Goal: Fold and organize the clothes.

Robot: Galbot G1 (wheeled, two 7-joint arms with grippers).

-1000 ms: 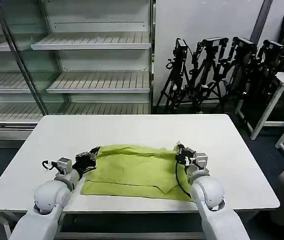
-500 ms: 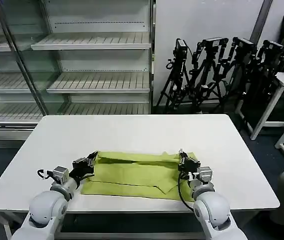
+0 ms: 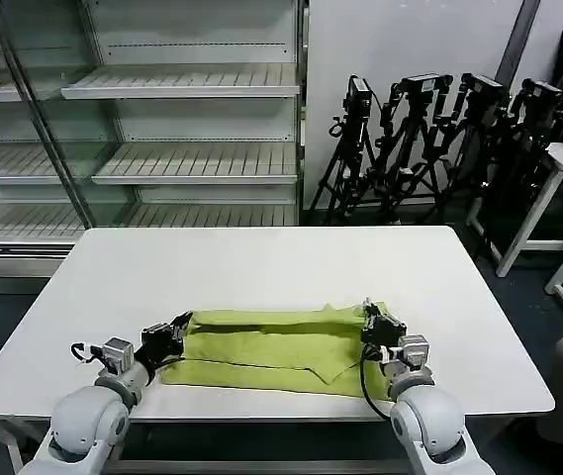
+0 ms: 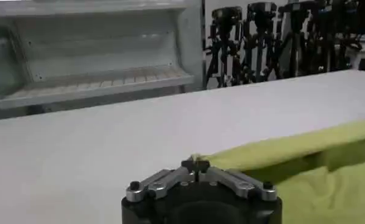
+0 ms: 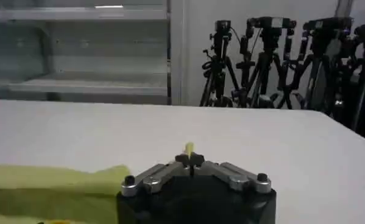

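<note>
Each gripper is pinched shut on a far corner of the lime T-shirt (image 3: pixel 271 346), apparently to pull the far edge taut. The shirt lies near the front of the white table (image 3: pixel 261 262), stretched between the left gripper (image 3: pixel 175 331) and right gripper (image 3: pixel 372 322).

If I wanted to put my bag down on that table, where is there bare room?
The far half of the white table, between the yellow-green T-shirt and the shelving-side edge, is bare. So are the strips beyond each end of the shirt, by the table's side edges. The near edge is crowded: the left tool and right tool each pinch an end of the shirt.
</note>
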